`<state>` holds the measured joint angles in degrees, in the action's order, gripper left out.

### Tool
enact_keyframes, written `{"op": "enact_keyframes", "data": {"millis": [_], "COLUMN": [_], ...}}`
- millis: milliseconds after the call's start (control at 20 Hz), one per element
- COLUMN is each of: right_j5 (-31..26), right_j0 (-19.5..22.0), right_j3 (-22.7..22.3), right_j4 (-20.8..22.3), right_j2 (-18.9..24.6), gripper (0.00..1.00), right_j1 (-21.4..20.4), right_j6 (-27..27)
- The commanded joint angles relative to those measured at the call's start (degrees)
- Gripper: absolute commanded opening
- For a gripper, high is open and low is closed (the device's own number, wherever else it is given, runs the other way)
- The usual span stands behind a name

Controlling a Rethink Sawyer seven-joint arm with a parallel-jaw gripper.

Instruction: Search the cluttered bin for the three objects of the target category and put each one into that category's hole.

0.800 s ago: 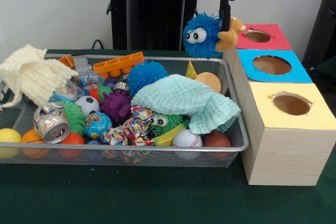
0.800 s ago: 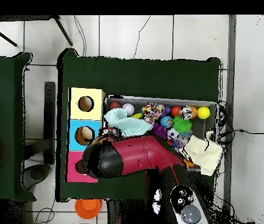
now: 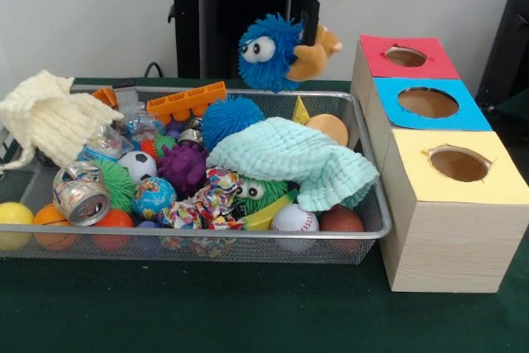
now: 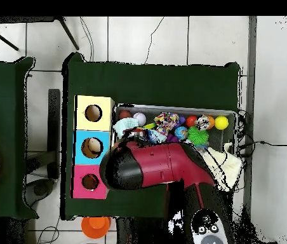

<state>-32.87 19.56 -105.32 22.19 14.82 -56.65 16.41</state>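
The yellow-topped box stands nearest the camera, at the worktop's front right, first in a row of three pale wooden boxes that runs back toward the robot's side: behind it the blue-topped box, and last the red-topped one, whose round hole is open and empty. Just left of that hole, lifted above the back rim of the bin, hangs a tan and orange-brown plush toy, held between the jaws, which are closed narrowly on it; it appears to carry a fuzzy blue creature with big white eyes pressed against its left side, though where one ends and the other begins is hard to make out. The red and black arm comes down from the robot's edge of the worktop and, from overhead, covers the near part of the bin. The bin fills the worktop's left and middle, heaped with clutter: a mint knitted cloth draped across its right half, a cream knitted cloth hanging over its left rim, a blue spiky ball, a purple spiky ball, a crushed can, a baseball and a small soccer ball.
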Motion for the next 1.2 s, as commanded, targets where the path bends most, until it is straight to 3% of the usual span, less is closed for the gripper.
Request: {"op": "enact_keyframes", "data": {"millis": [50, 100, 150, 700, 1200], "right_j5": [-7.82, -8.11, -8.31, -6.34, -4.08], "right_j0": [-1.31, -1.36, -1.9, -3.38, -0.01], "right_j3": [3.12, 2.68, 2.8, 0.71, 1.73], "right_j4": [2.4, 1.69, 1.16, 0.15, -5.25], "right_j2": [-3.7, -3.75, -4.17, -5.28, -1.88], "gripper": [0.0, 0.0, 1.0, 1.0, 1.0], "right_j1": [-0.18, -0.37, -0.07, -0.52, 0.39], "right_j6": [11.81, 11.95, 12.2, 12.8, 11.57]}}
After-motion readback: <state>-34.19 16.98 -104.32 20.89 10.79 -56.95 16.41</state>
